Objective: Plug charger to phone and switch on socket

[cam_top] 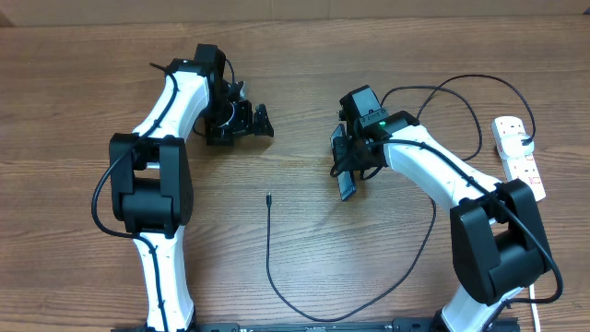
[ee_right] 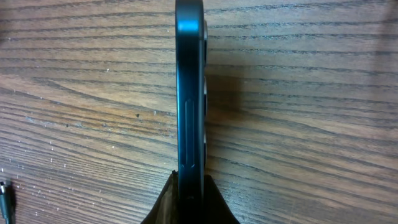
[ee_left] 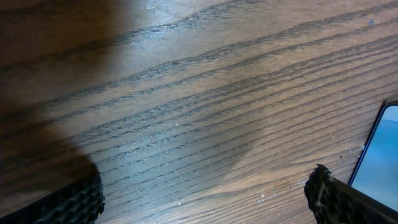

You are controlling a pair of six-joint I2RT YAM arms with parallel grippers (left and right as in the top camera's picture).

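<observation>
Where your right gripper [cam_top: 348,173] meets the phone [ee_right: 189,93], the jaws are closed on it. They pinch its two flat faces. The right wrist view shows only the thin dark side edge, running straight up the frame from between them. The phone stands on edge, not flat on the surface [cam_top: 304,55]. You cannot tell whether its lower edge touches the wood or hangs just above it. From overhead, this grip sits right of centre.

Your left gripper [ee_left: 205,190] has its jaws spread wide with nothing between them, only bare wood grain under the gap. Its wrist view catches a lit pale-blue part of the phone's screen at the right edge, just beyond one fingertip [ee_left: 329,196].

The charging cable [cam_top: 268,249] has its small plug tip lying on the surface between the two grippers, nearer the arm bases. The tip is apart from the phone and from both sets of jaws. From the tip the cable runs toward the bases, curves right along the near edge and climbs beside the right arm. A further loop beyond that arm arcs over to the power strip [cam_top: 519,155]. The power strip lies at the far right of the surface, well apart from the phone.
</observation>
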